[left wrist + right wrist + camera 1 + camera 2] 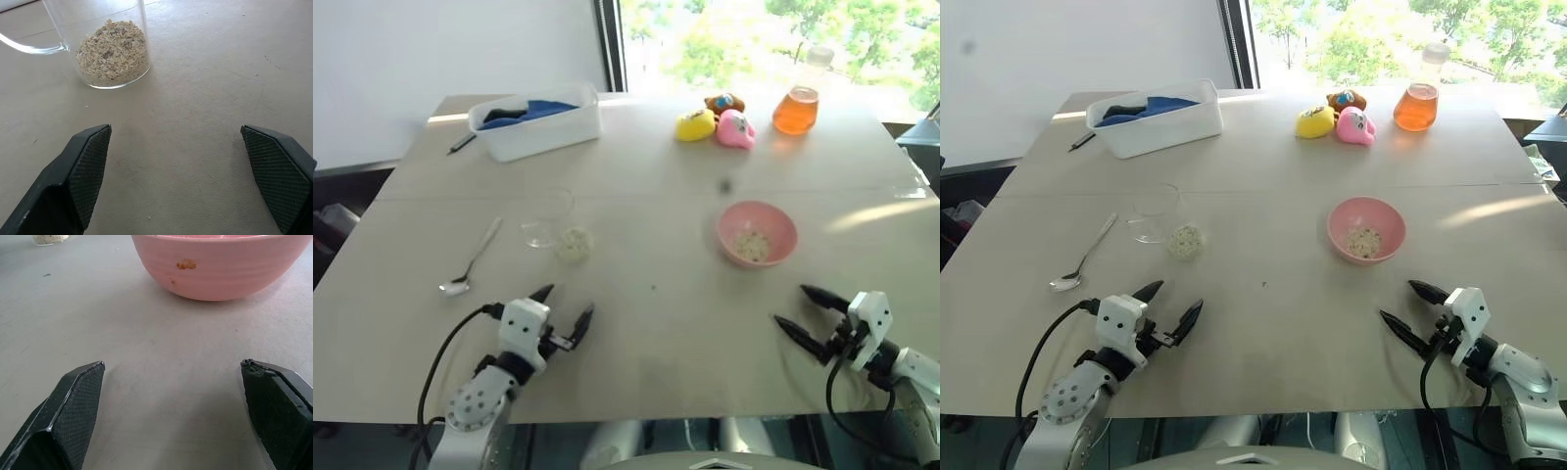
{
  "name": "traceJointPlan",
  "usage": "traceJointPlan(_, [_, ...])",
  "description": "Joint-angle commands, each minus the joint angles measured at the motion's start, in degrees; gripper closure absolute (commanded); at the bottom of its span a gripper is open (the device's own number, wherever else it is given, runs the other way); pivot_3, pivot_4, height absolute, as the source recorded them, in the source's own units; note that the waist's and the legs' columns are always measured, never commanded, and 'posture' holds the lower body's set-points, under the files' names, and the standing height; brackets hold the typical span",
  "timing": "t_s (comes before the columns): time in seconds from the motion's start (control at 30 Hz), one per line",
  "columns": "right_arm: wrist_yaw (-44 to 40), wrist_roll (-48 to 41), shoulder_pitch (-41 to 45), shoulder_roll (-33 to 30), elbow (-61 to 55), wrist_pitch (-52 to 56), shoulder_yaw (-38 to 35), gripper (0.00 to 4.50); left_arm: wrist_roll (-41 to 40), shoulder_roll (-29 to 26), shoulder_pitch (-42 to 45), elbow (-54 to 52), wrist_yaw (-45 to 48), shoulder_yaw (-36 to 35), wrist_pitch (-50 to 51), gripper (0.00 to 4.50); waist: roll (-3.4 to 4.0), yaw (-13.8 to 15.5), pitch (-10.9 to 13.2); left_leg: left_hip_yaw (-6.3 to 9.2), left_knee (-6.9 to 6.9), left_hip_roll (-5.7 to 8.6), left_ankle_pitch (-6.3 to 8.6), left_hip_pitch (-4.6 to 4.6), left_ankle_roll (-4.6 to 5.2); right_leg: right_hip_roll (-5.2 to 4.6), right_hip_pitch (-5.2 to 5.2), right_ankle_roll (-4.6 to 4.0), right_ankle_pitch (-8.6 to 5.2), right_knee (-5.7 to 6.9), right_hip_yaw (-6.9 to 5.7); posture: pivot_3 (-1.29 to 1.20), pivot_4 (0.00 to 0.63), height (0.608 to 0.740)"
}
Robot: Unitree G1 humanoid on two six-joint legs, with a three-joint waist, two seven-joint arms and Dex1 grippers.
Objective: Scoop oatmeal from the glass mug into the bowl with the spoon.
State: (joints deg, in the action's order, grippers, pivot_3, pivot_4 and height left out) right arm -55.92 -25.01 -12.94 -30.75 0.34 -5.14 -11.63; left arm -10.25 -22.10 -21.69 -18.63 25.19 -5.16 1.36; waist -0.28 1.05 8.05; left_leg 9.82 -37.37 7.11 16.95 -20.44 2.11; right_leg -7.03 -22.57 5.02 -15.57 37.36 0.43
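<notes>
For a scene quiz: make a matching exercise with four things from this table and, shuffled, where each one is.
Things:
1. spoon
2. glass mug
3. bowl
4. flask of orange liquid

Places:
A. far side of the table, beside the toys
B. ahead of the right gripper
C. lying on the table's left part
D. ahead of the left gripper, oatmeal at its bottom

Pairs: 1-C, 2-D, 3-B, 4-A
</notes>
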Motion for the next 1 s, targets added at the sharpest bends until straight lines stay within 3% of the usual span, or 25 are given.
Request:
traceJointPlan(0.03, [-1.6,1.0,-0.4,-0.5,0.8,0.4,1.7,0.00,1.2,0.1,-2.6,-0.3,0.3,1.1,0.5,0.04,0.00,0.0,0.0,0.00,0.00,0.00,0.00,0.00,0.00,0.00,0.00,0.00,0.00,0.00,0.00,0.00,0.150,0.740])
traceJointPlan(0.83, [-4.8,3.2,7.2,-0.9,9.7,-3.2,2.9,0.00,2.0,1.7,-3.2,0.3,-2.4,0.5,-1.7,0.04,-0.21,-0.1,0.0,-0.20,-0.01,-0.06,0.13,0.55,0.22,0.06,0.44,0.01,0.01,0.00,0.18,0.00,0.150,0.740])
traceJointPlan(1.0, [-4.5,2.6,7.2,-0.1,8.9,-3.5,3.2,0.00,-0.9,2.5,-3.0,0.3,-2.6,-1.8,-0.5,0.04,-0.23,-0.2,0.0,-0.20,-0.01,-0.09,0.14,0.60,0.23,0.10,0.47,0.03,0.02,0.01,0.19,0.00,0.150,0.740])
